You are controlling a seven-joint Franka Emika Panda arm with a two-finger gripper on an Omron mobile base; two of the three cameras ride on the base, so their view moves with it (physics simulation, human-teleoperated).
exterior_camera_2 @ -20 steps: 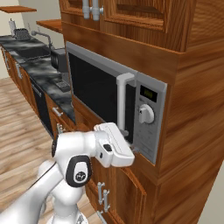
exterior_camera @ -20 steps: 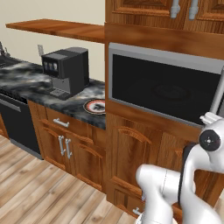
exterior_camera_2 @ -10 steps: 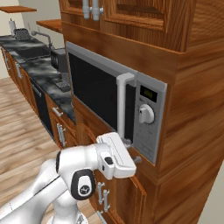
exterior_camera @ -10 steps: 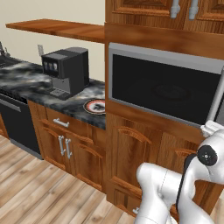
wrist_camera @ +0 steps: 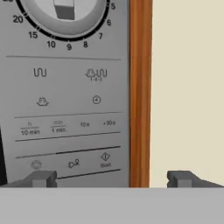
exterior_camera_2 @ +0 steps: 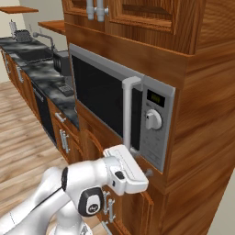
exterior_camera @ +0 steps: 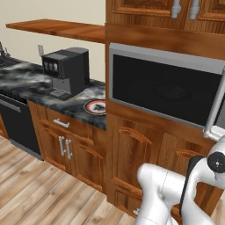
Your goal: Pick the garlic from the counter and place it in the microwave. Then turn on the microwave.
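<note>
1 dark marble worktop [exterior_camera: 26,81] at left, 1 coffee machine [exterior_camera: 67,70], 1 red-rimmed plate [exterior_camera: 95,107]; 1 microwave [exterior_camera_2: 114,101] with door shut, garlic hidden; 1 pincer [wrist_camera: 112,178] spread wide, empty, facing the control panel [wrist_camera: 65,109]

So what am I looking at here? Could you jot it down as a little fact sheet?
Place: rendered kitchen with wooden cabinets
Microwave: built in, door shut, bar handle upright
Control panel: close ahead of the hand, dial above, Start button near the bottom
Gripper: open, holding nothing, low in front of the panel
Counter: dark marble, carries a coffee machine and a red-rimmed plate
Garlic: cannot tell where it is
</note>
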